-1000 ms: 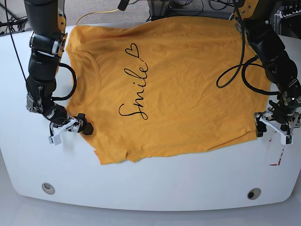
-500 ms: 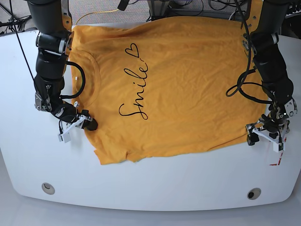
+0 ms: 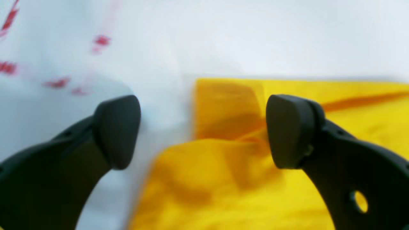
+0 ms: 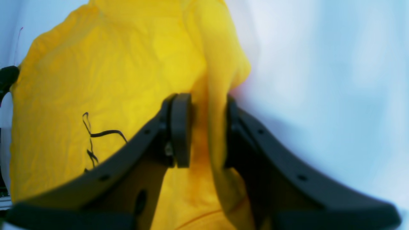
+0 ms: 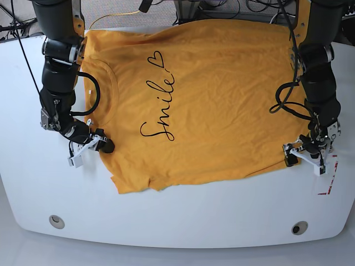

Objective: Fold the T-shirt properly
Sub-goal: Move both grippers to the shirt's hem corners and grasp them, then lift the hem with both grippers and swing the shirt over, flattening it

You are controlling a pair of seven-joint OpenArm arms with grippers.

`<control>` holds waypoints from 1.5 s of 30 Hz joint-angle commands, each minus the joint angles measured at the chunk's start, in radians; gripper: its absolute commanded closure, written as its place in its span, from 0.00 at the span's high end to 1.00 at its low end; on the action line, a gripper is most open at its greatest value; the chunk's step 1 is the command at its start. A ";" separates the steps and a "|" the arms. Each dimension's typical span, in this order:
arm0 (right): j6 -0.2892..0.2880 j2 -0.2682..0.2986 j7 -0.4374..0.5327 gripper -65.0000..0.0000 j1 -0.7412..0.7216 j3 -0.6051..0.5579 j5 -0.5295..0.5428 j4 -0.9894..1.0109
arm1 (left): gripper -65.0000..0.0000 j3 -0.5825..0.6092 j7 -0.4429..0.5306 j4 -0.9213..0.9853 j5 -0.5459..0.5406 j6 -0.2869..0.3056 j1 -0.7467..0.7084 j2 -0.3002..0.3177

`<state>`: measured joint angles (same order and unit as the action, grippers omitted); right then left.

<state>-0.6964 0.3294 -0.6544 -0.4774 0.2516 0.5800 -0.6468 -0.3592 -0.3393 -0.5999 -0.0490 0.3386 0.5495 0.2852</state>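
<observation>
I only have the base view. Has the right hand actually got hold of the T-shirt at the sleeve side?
Observer: Yes. In the right wrist view the right hand is clamped on a raised fold of the T-shirt.
Operator: And the left hand?
Observer: Open. In the left wrist view the left hand straddles the shirt's edge, with one finger over bare table and the other over fabric.

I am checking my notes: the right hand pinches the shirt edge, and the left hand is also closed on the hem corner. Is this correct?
Not quite. The left hand is open: in the left wrist view its fingers stand wide apart, straddling the T-shirt corner. The right hand does pinch the shirt edge.
</observation>
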 commanded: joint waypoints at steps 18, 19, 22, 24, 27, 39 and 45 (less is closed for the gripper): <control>-0.002 0.017 0.003 0.20 -0.019 0.007 0.004 -0.014 | 0.01 0.039 0.007 -0.015 -0.010 0.009 0.051 0.007; -0.002 0.017 0.002 0.19 -0.019 0.007 0.004 -0.015 | 0.00 0.039 0.007 -0.018 -0.012 0.011 0.053 0.007; -0.002 0.017 -0.025 0.05 -0.019 0.007 0.005 -0.067 | 0.00 0.036 -0.007 -0.091 -0.015 0.011 0.045 0.007; -0.002 0.017 -0.074 0.00 0.004 0.008 0.005 -0.133 | 0.00 0.033 -0.056 -0.186 -0.015 0.012 0.040 0.007; -0.002 0.014 -0.124 0.00 0.045 0.055 0.005 -0.253 | 0.00 0.032 -0.128 -0.314 -0.016 0.012 0.001 0.007; -0.002 0.018 -0.276 0.00 0.053 0.133 0.001 -0.485 | 0.00 0.032 -0.275 -0.674 -0.016 0.012 -0.062 0.007; -0.002 0.066 -0.342 0.00 -0.059 0.128 0.002 -0.511 | 0.00 0.033 -0.341 -0.783 -0.016 0.012 -0.013 0.003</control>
<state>-0.7021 0.3435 -0.9985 -0.4538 0.3748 0.5747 -1.1290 -0.3241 -0.6994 -1.3304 -0.0677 0.3599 0.4751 0.2710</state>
